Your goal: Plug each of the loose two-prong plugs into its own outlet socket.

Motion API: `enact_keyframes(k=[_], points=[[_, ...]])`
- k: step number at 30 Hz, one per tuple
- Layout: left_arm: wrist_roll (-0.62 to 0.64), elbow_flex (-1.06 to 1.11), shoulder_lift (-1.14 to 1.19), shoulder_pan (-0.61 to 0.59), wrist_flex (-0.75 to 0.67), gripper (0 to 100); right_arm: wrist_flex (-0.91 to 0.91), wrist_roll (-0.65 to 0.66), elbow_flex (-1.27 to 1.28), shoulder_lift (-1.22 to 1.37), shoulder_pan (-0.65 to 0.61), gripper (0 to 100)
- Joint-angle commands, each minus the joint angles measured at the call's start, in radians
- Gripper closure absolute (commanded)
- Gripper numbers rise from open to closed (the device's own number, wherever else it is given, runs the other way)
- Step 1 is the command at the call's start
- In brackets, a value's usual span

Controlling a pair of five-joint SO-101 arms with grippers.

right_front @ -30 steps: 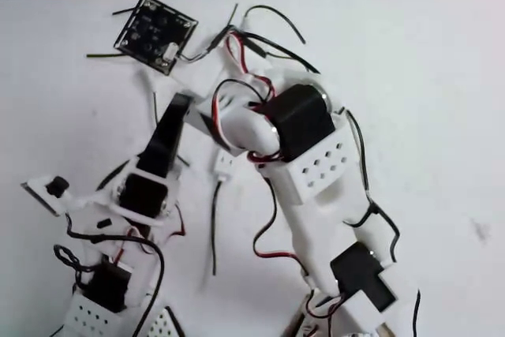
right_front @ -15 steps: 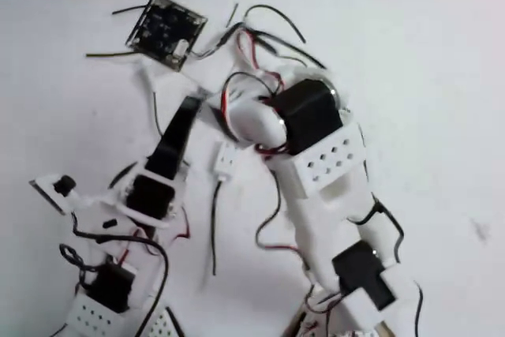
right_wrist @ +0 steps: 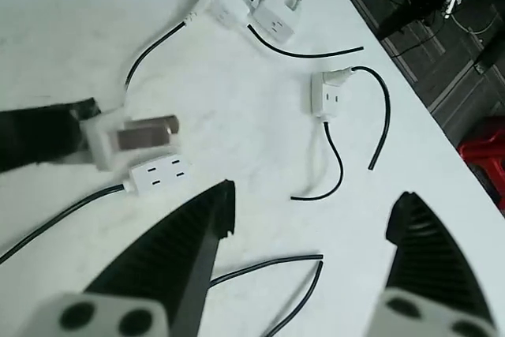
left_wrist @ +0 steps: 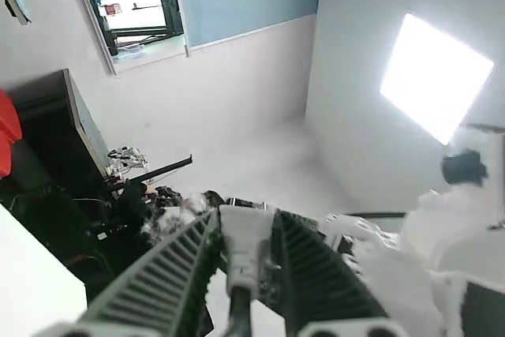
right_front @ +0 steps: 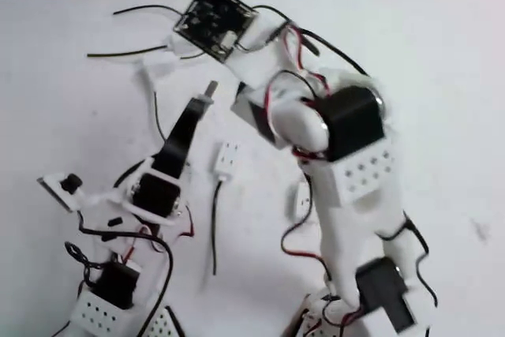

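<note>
l. gripper [left_wrist: 245, 225] w/ plug [left_wrist: 246, 252] (r. gripper [right_wrist: 316, 195] agape), open table [right_front: 442, 76] rightward

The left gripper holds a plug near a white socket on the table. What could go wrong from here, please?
1. The socket lies loose on the table, and the open right gripper does not hold it. It may slide when it is pushed.
2. The plug in the left gripper has its prongs pointing sideways, not into the slots, so it may miss.
3. A black cord below the right gripper could snag.
</note>
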Motion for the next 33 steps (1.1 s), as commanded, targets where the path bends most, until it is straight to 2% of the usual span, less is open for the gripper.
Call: enact_keyframes(k=[1, 5, 10, 12, 17, 20, 26, 29, 33], points=[[-0.012, -0.018, -0.008, -0.007, 0.075, 97, -0.002, 0.005, 0.06, -0.094, 0.081, 69.0], [-0.017, -0.055, -0.007, -0.01, 0.183, 97, -0.002, 0.005, 0.227, -0.143, 0.226, 69.0], [-0.117, -0.095, -0.005, -0.162, 0.253, 97, -0.002, 0.005, 0.425, -0.18, 0.374, 69.0], [-0.146, -0.1, -0.005, -0.202, 0.255, 97, -0.002, 0.005, 0.491, -0.199, 0.4, 69.0], [-0.218, -0.13, 0.035, -0.205, 0.252, 97, -0.004, 0.005, 0.624, -0.288, 0.412, 69.0], [-0.239, -0.238, 0.179, -0.208, 0.253, 97, -0.004, 0.005, 0.707, -0.364, 0.41, 69.0], [-0.239, -0.601, 0.641, -0.206, 0.278, 97, -0.005, 0.005, 0.809, -0.469, 0.417, 69.0], [-0.262, -0.758, 0.803, -0.214, 0.414, 97, -0.005, 0.005, 0.858, -0.507, 0.443, 69.0], [-0.473, -0.919, 0.923, -0.205, 0.66, 97, -0.005, 0.005, 0.913, -0.541, 0.484, 69.0]])
